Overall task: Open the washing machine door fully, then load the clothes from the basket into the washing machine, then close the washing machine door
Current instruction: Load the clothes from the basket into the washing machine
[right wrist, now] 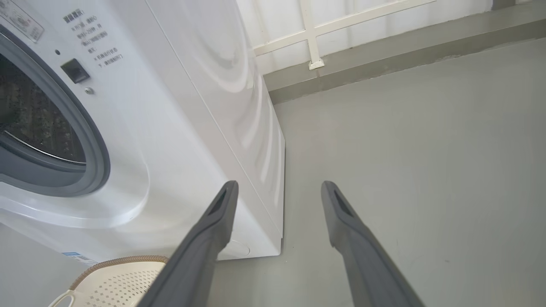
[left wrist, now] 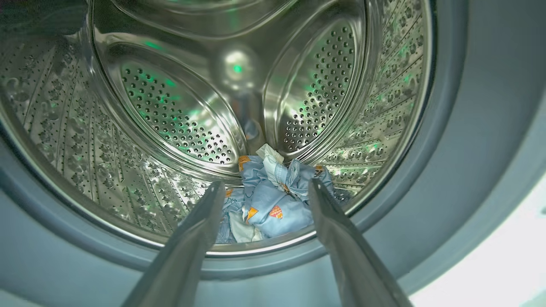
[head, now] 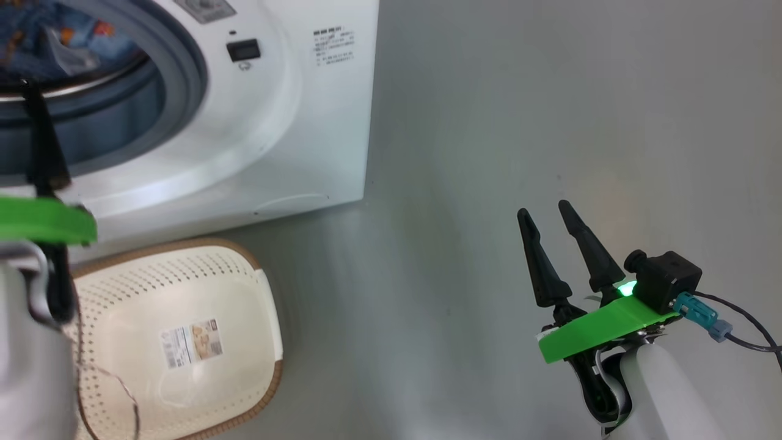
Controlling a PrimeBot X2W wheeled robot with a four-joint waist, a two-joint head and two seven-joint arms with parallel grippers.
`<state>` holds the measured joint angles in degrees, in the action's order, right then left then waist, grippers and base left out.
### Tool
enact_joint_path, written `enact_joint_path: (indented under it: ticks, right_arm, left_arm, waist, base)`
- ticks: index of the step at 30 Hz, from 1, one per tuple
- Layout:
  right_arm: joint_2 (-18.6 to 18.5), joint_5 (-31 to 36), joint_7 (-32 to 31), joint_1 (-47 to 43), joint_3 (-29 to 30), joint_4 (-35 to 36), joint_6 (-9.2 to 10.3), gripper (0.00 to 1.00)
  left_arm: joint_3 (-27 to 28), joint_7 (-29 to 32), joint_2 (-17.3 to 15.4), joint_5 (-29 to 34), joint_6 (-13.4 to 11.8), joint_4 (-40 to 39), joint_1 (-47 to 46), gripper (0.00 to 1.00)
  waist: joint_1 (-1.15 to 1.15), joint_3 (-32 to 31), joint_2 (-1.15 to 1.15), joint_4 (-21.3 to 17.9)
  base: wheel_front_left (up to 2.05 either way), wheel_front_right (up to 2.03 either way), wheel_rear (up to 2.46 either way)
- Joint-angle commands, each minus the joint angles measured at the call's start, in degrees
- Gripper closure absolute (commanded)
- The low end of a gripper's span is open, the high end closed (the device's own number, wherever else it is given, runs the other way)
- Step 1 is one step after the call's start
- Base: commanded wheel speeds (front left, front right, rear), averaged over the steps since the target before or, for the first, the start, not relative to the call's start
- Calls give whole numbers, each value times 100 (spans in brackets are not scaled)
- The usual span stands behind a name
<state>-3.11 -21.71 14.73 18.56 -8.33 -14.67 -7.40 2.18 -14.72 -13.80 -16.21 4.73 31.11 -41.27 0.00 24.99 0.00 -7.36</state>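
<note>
Grey floor (head: 501, 110): white washing machine (head: 305, 134) standing, cream basket (head: 244, 287) just beside its front

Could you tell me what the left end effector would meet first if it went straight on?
Probably the clothes lying in the drum; depth is unclear, so it might pass over them.

washing machine (head: 287, 140) print (head: 333, 46) and basket (head: 201, 275) label (head: 191, 342) illegible

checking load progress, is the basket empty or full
Empty, as far as visible: the basket has its bare bottom and label exposed; the clothes lie in the drum.
</note>
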Motion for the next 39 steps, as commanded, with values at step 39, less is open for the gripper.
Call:
enact_joint_path:
  ticks: [39]
  right_arm:
    - [24, 568, 27, -819, 168, 215, -9, 0]
  left_arm:
    - [710, -28, 1090, 538, -366, -3064, 4667, 0]
  waist:
    - [0, -1994, 0, 242]
  base:
    - [0, 0, 0]
